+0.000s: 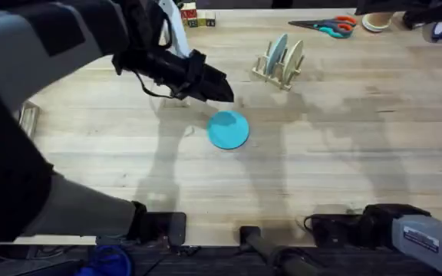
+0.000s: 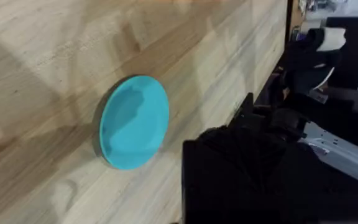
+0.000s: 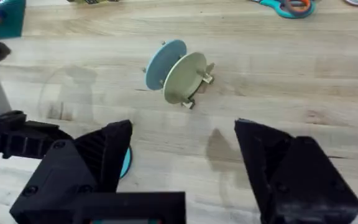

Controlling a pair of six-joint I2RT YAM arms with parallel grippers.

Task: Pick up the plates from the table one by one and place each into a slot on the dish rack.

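While two plates already stand in the dish rack (image 1: 279, 61), one turquoise plate (image 1: 228, 129) is left flat on the table (image 1: 359, 153), and the step in hand is judged to be its pickup. From the overhead camera, the left gripper (image 1: 219, 87) is seen hanging just beside the plate, on its far side and toward the left arm's own side, not touching it. Its fingers are closed. From the left wrist camera, the plate (image 2: 133, 122) is seen close by, lying flat with a thin raised rim.

The right gripper (image 3: 182, 165) is held wide, with nothing between its fingers, and it is held high over the far right of the table. From the right wrist camera, the rack (image 3: 194, 87) is seen well beyond the fingers, with a pale blue plate (image 3: 160, 59) and a cream plate (image 3: 185, 76) standing on edge in neighbouring slots.

For a good pickup, the rim should probably be approached low and at a shallow tilt, so that one finger can be slid under the edge. A thin flat plate is likely to skid on smooth wood if it is pushed from the side. Beyond the left gripper and toward the right, the rack stands well apart; a free slot next to the cream plate should be aimed for, with the plate turned upright first.
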